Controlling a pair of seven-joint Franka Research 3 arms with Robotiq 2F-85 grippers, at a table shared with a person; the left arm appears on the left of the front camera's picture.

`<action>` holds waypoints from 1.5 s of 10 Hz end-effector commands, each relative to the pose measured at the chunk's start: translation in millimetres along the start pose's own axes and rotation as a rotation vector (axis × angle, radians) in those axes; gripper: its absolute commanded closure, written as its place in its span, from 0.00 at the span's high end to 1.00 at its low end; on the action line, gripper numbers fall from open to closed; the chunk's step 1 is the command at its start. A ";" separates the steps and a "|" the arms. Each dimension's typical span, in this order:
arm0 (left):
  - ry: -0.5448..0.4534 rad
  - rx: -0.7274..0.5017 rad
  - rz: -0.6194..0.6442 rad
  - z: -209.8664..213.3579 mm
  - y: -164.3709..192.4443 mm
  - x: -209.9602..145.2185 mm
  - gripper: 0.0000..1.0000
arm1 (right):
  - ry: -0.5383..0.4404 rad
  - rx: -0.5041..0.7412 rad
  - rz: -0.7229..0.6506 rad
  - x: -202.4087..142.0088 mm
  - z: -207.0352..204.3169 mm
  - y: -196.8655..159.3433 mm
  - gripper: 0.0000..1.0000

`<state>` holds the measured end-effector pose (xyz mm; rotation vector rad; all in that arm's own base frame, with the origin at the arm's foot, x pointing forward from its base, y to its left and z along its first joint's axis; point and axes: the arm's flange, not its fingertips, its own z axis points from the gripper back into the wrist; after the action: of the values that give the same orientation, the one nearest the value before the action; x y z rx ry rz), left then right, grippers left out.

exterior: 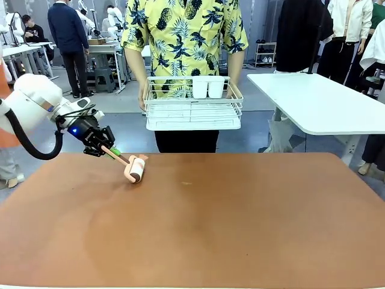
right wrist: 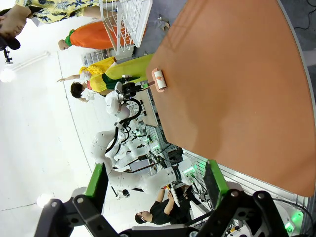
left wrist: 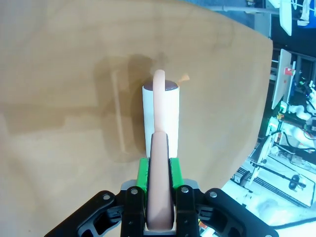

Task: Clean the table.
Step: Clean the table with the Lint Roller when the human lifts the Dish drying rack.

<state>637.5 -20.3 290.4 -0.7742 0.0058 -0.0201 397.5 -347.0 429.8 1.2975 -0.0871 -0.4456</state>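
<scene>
Holding is done by the left pincer (left wrist: 159, 170), clamped on the stiff pink handle (left wrist: 159, 202) of a lint roller (exterior: 136, 169), judged light; its roll (left wrist: 171, 113) is laid on the smooth, rigid counter (exterior: 240, 229), toward the far-left corner. The right pincer (right wrist: 155, 180) is held open.

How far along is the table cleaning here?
Done: the wire rack with two cups is off the table, held by the person. In hand: the left gripper is shut on the handle of the lint roller, whose roll is on the table's far left part. Left: likely the broad top towards the middle and right; no trace shows what was rolled.
</scene>
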 end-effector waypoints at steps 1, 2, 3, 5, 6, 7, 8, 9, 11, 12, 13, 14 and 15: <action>0.031 0.037 0.030 -34.2 3.0 -1.1 0.19 | -0.002 -0.002 0.006 -1.4 0.7 3.2 1.00; 0.045 0.041 0.026 -43.3 -3.9 0.2 0.19 | -0.002 -0.002 0.006 -1.4 0.7 3.2 1.00; 0.057 0.045 0.022 -51.8 -10.0 1.0 0.19 | -0.002 -0.002 0.006 -1.4 0.7 3.2 1.00; 0.066 0.035 0.022 -59.2 -25.9 0.3 0.19 | -0.002 -0.002 0.006 -1.4 0.7 3.2 1.00; 0.071 0.039 0.026 -61.9 -38.4 -2.1 0.19 | -0.002 -0.002 0.006 -1.4 0.7 3.2 1.00; 0.065 0.052 0.010 -62.6 -51.6 -6.3 0.19 | -0.002 -0.002 0.006 -1.4 0.7 3.2 1.00; 0.054 0.070 0.015 -63.3 -66.0 -10.1 0.19 | -0.002 -0.002 0.006 -1.4 0.7 3.2 1.00; 0.047 0.081 -0.008 -61.8 -81.2 -15.2 0.19 | -0.002 -0.002 0.006 -1.4 0.7 3.2 1.00; 0.030 0.106 -0.046 -47.9 -112.8 -25.5 0.19 | -0.002 -0.002 0.006 -1.4 0.7 3.2 1.00; 0.034 0.102 -0.048 -38.2 -123.0 -32.0 0.19 | -0.002 -0.002 0.006 -1.4 0.7 3.2 1.00; 0.018 0.119 -0.057 -27.4 -134.8 -37.3 0.19 | -0.002 -0.002 0.006 -1.4 0.7 3.2 1.00; -0.005 0.128 -0.060 -12.7 -146.4 -40.3 0.19 | -0.002 -0.002 0.006 -1.4 0.7 3.2 1.00; -0.011 0.177 -0.061 1.6 -158.2 -44.9 0.19 | -0.002 -0.002 0.006 -1.4 0.7 3.2 1.00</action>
<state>602.1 -135.4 391.1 -0.6453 -0.0346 -0.0945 397.5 -347.0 429.8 1.2974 -0.0873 -0.4457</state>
